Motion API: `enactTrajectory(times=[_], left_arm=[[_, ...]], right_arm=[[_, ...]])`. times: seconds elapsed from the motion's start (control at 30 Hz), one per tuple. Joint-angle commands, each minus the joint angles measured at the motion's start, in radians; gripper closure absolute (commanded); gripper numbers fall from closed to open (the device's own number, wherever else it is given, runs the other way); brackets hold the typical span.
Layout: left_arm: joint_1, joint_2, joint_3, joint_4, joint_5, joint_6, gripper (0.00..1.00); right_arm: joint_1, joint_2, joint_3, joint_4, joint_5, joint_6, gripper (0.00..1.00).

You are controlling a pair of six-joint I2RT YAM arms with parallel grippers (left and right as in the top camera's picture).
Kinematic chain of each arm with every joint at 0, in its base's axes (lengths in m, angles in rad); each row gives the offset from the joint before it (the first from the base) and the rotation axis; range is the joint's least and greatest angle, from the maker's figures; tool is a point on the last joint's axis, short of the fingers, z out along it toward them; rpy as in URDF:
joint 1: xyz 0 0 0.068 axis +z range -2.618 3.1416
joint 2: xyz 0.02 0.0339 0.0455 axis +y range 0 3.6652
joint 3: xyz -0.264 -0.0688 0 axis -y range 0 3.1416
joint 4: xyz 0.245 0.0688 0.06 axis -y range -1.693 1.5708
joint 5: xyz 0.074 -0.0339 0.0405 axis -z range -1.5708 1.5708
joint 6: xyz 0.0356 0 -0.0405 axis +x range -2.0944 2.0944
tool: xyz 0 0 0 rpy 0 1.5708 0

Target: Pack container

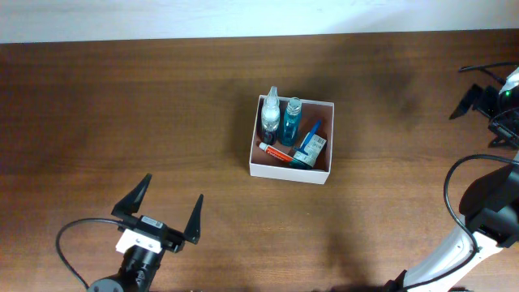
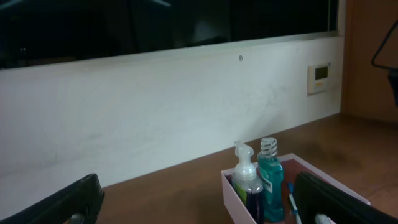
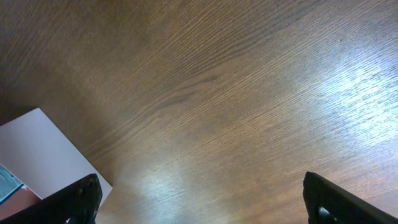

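1. Dark wooden table (image 1: 122, 105) lies under both arms, and the left wrist view shows a pale wall behind it.
2. Your left gripper (image 1: 174, 186) has its fingers spread wide with nothing between them. It sits well apart from the container (image 1: 288, 173), off the near-left corner, probably parked out of the way.
3. Your right gripper (image 3: 200, 180) is also splayed and empty. Its camera sees mostly bare wood, with one white corner of the container at the lower left edge.
4. The container stands near the table's middle with its open top up, so things can be lowered straight in.
5. Inside the container, counted:
   - Two bottles stand upright side by side along the far wall, from its left corner: a clear spray bottle (image 1: 270, 113) and a blue bottle (image 1: 292, 120). Standing likely saves floor space.
   - One red-and-white tube (image 1: 276, 151) lies flat along the near wall.
   - One green-and-white carton (image 1: 310, 148) sits in the near-right corner.
   - One thin blue item (image 1: 314, 129) sits between the blue bottle and the carton. It may be a toothbrush, but you can't tell.
6. Every toiletry you can see is already in the container, so the packing looks done or nearly so.
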Motion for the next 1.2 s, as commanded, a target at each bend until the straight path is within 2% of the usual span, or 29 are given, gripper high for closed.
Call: enactTrajectory(times=[0.0,0.47,0.77,1.17], left_arm=[[0.006,-0.010,-0.046,0.044,0.012,0.012,0.01],[0.058,-0.011,-0.234,0.360,0.007,0.013,0.01],[0.116,-0.011,-0.233,0.345,0.008,0.017,0.01],[0.144,-0.011,-0.233,0.051,-0.021,0.016,0.00]], right_arm=[[-0.003,-0.002,-0.002,0.004,0.009,-0.010,0.01],[-0.003,-0.002,-0.002,0.003,0.009,-0.010,0.01],[-0.003,-0.002,-0.002,0.004,0.009,-0.010,0.01],[-0.003,-0.002,-0.002,0.003,0.009,-0.010,0.01]])
